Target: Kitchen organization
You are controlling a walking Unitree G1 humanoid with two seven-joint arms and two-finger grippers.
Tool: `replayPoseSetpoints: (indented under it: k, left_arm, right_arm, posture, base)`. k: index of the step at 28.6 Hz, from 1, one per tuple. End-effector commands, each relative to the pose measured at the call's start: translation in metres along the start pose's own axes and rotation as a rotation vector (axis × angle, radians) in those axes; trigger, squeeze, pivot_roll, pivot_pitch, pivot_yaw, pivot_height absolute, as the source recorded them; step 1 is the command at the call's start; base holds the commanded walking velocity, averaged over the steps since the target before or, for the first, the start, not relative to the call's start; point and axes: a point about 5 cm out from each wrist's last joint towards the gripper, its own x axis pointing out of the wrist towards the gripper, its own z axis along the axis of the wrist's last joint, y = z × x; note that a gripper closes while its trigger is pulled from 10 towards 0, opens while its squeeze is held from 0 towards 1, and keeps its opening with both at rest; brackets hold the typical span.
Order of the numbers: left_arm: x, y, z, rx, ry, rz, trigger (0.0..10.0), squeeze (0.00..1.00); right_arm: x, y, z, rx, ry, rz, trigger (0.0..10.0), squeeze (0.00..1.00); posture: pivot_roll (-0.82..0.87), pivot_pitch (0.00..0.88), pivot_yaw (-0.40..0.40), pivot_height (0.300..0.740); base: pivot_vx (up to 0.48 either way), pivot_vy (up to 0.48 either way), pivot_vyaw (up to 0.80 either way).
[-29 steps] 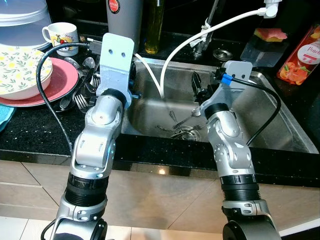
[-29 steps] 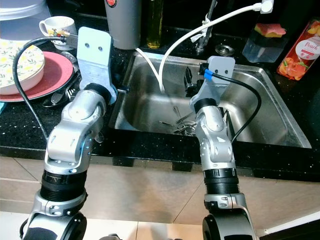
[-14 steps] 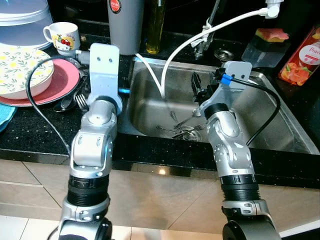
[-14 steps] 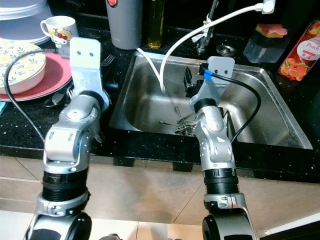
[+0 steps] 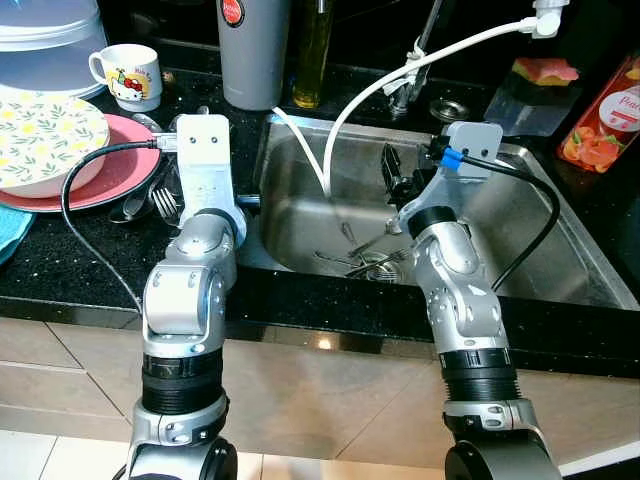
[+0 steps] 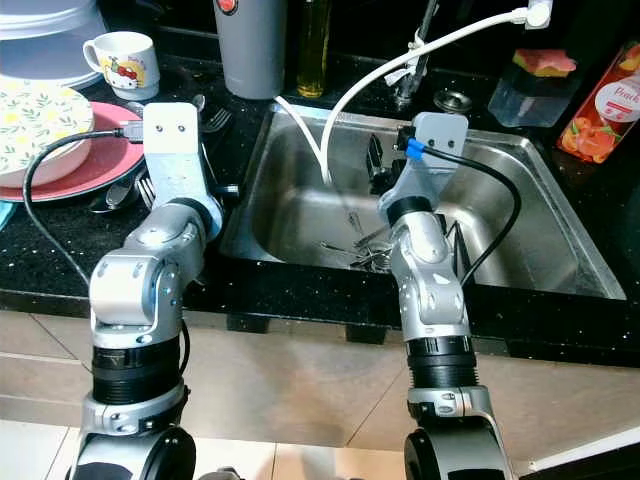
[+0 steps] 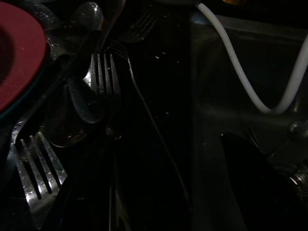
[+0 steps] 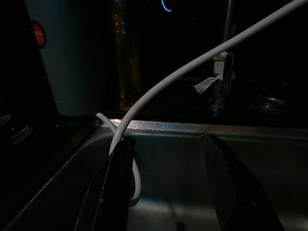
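- Left eye view: a black speckled stone counter (image 5: 70,270) runs wide and glossy, and set into it is a brushed stainless steel sink (image 5: 560,240), rectangular with rounded corners.
- Right gripper (image 8: 171,192) hangs above the sink with its two long black fingers spread wide and nothing between them; a smooth white hose (image 5: 400,75) curves down past it into the basin.
- Beyond the right gripper, on the counter behind the sink, stand a matte grey cylinder (image 5: 252,50) with a red badge and a tall amber glass bottle (image 5: 311,50).
- Left gripper is over the counter just beside the sink's edge; I cannot tell whether its fingers are parted or closed.
- Beneath the left gripper lies a jumble of shiny metal cutlery (image 7: 96,86), forks with long tines and rounded spoons, touching the rim of a flat red plate (image 5: 125,165).
- On that plate sits a white bowl (image 5: 45,145) with a yellow leaf pattern.
- More thin steel cutlery (image 5: 365,262) lies tangled at the drain, below the right gripper.
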Motion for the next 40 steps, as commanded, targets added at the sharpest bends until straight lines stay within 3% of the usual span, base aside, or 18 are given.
replayPoseSetpoints:
  k: [1, 7, 8, 9, 17, 20, 28, 31, 32, 40]
  left_arm:
    - [0.001, -0.008, -0.004, -0.014, 0.041, -0.026, 7.5, 0.00]
    - [0.003, -0.009, -0.005, -0.015, 0.049, -0.027, 7.8, 0.00]
    - [0.004, -0.009, -0.006, -0.014, 0.051, -0.030, 6.7, 0.00]
    - [0.006, -0.009, -0.007, -0.009, 0.059, -0.034, 6.5, 0.00]
    - [0.013, -0.005, -0.009, 0.001, 0.071, -0.030, 6.3, 0.00]
    - [0.016, -0.003, -0.008, 0.004, 0.067, -0.028, 4.8, 0.00]
    - [0.020, -0.001, -0.007, 0.008, 0.064, -0.023, 2.9, 0.00]
    - [0.021, -0.001, -0.007, 0.009, 0.064, -0.022, 2.9, 0.00]
    - [0.021, 0.000, -0.007, 0.010, 0.066, -0.022, 2.2, 0.00]
    - [0.022, 0.000, -0.009, 0.016, 0.068, -0.021, 1.2, 0.00]
  right_arm:
    - [0.001, 0.000, -0.001, 0.005, 0.002, 0.000, 10.0, 0.00]
    - [0.000, 0.000, 0.000, 0.005, 0.002, -0.003, 10.0, 0.00]
    - [0.000, 0.000, 0.000, 0.005, 0.002, -0.004, 10.0, 0.00]
    - [0.000, 0.000, -0.001, 0.005, 0.003, -0.005, 10.0, 0.00]
    - [0.000, 0.000, -0.001, 0.006, 0.003, -0.006, 10.0, 0.00]
    - [0.000, -0.001, -0.001, 0.005, 0.004, -0.008, 10.0, 0.00]
    - [-0.001, -0.002, -0.001, 0.004, 0.004, -0.011, 10.0, 0.00]
    - [-0.001, -0.002, -0.001, 0.004, 0.005, -0.012, 10.0, 0.00]
    - [-0.001, -0.002, -0.001, 0.004, 0.005, -0.012, 10.0, 0.00]
    - [-0.001, -0.002, -0.001, 0.003, 0.005, -0.013, 10.0, 0.00]
  posture:
    - [0.26, 0.059, -0.091, 0.740]
    - [0.25, 0.062, -0.089, 0.740]
    - [0.25, 0.064, -0.089, 0.740]
    - [0.25, 0.066, -0.088, 0.740]
    - [0.25, 0.068, -0.087, 0.740]
    - [0.25, 0.071, -0.086, 0.740]
    - [0.25, 0.076, -0.086, 0.740]
    - [0.25, 0.076, -0.086, 0.740]
    - [0.25, 0.076, -0.086, 0.740]
    - [0.25, 0.078, -0.087, 0.740]
  base:
    - [0.000, 0.000, 0.00]
    - [0.000, 0.000, 0.00]
    - [0.000, 0.000, 0.00]
    - [0.000, 0.000, 0.00]
    - [0.000, 0.000, 0.00]
    - [0.000, 0.000, 0.00]
    - [0.000, 0.000, 0.00]
    - [0.000, 0.000, 0.00]
    - [0.000, 0.000, 0.00]
    - [0.000, 0.000, 0.00]
